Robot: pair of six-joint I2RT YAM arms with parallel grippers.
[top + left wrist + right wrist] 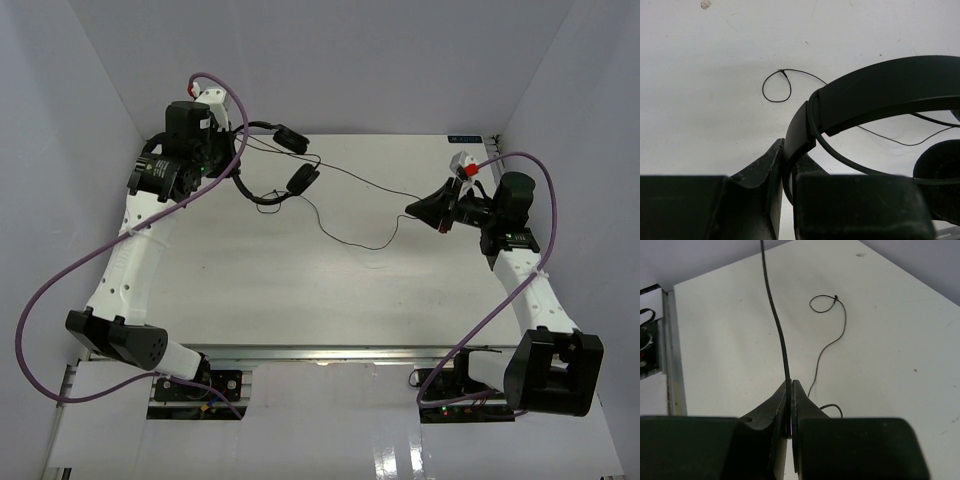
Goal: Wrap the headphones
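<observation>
The right hand (790, 386) is clamped shut on the thin black cord (350, 240), which sags and loops across the white tabletop (300, 300) toward the far left corner, where the left hand (788, 152) grips the headband of the headphones (300, 180).

headphones (880, 90) matt blk plastic, cord (775, 315) smooth blk, table (300, 290) smooth matt white, jaws scuffed blk

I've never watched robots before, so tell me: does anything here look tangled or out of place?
Only one thing: the thin black cord of the small black on-ear headphones has a tiny closed loop, like a knot, lying on the white table. Nothing looks spilled or broken.
</observation>
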